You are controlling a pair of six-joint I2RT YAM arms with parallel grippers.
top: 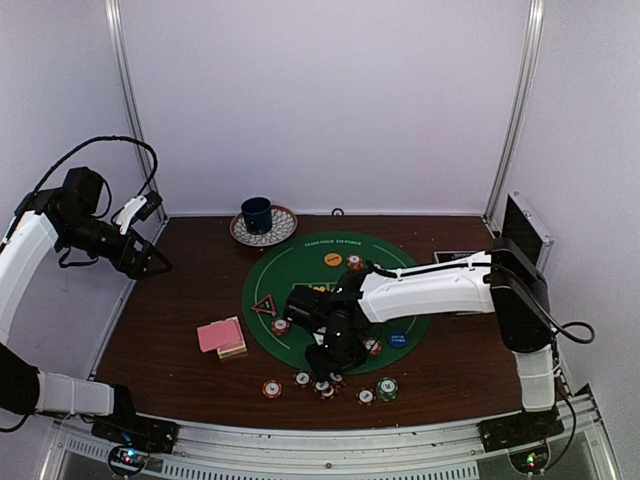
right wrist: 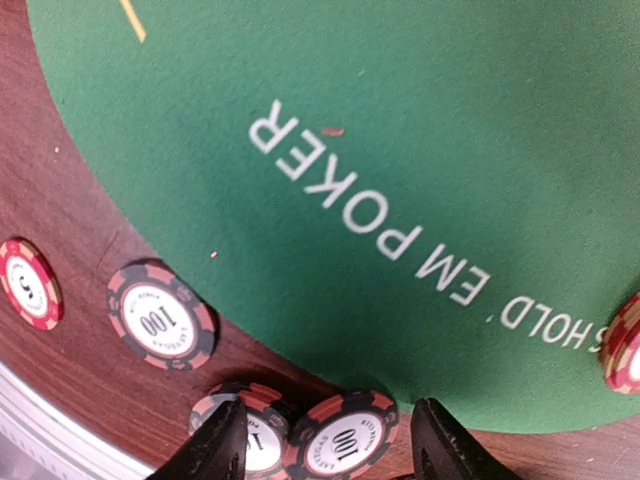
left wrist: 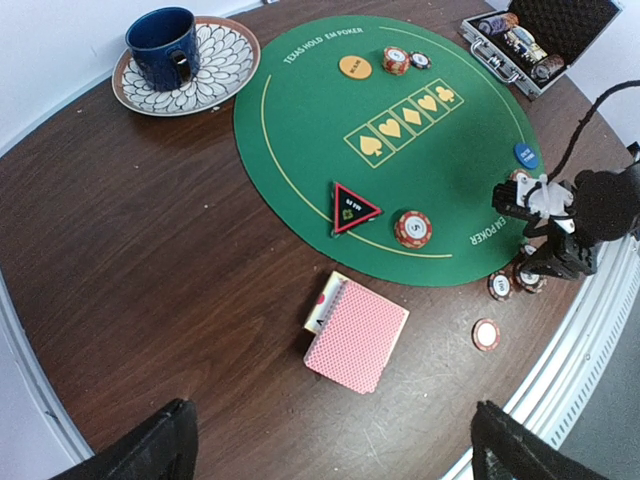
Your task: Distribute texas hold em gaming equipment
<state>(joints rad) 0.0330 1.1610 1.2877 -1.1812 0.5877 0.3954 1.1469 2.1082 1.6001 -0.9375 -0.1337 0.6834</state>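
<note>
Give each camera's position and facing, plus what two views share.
Top external: high behind the robot, facing down at green mat; left arm, right arm show.
Left wrist: raised at table's left, facing across the mat; own fingertips show.
Right wrist: low at mat's edge, facing down; right claw straddles a black chip.
Shared by top and left wrist: blue cup.

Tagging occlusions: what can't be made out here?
- Top view: the right hand and its arm cover part of the chip cluster at the mat's near edge; count unclear.
- Right wrist view: the 100 chip between the fingers is cut by the bottom edge; contact can't be judged.
- Left wrist view: the case's contents are too small to count; its lid is cut by the top edge.
- Pink-backed cards: faces hidden, backs up.
</note>
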